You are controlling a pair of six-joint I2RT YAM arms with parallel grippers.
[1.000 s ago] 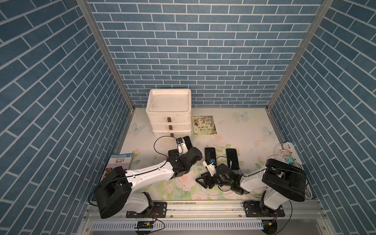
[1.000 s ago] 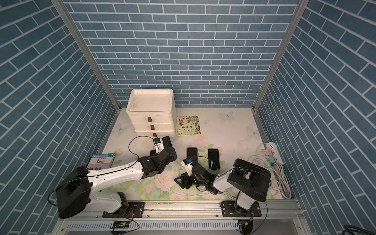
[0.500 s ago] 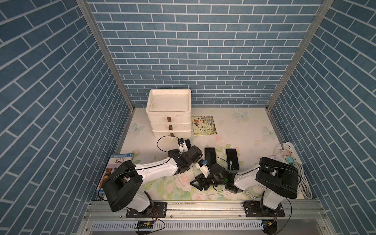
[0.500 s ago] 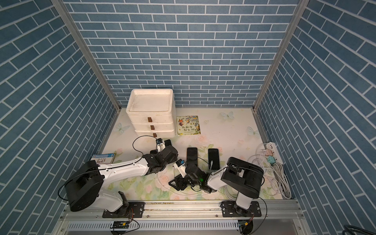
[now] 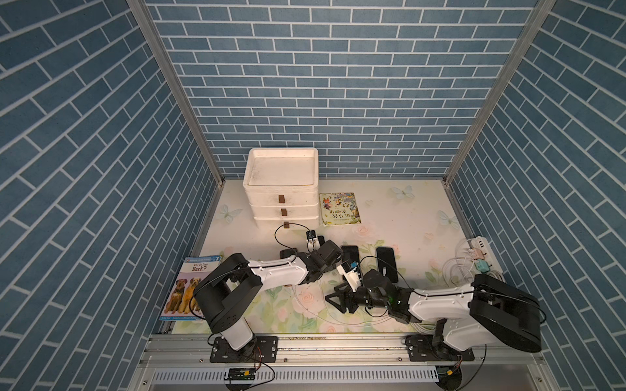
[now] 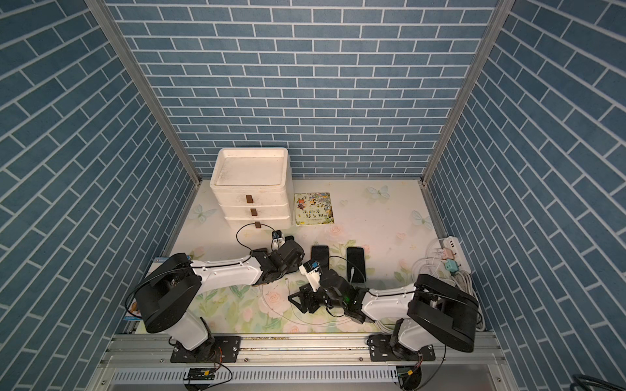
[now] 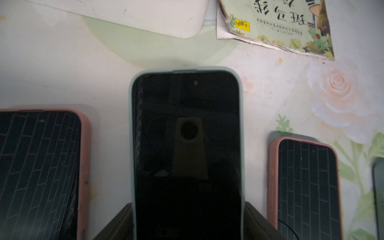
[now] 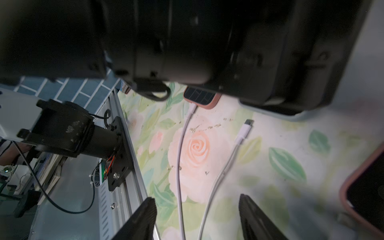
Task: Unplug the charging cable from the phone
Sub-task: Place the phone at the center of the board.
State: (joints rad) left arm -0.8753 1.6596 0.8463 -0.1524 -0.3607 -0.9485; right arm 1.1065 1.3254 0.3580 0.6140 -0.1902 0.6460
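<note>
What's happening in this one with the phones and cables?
The left gripper clamps the pale phone just above the mat. Its cable is already out, and the plug lies loose on the mat just short of the phone. The right gripper hangs open above that cable, holding nothing. A second cable is plugged into a pink phone nearby.
</note>
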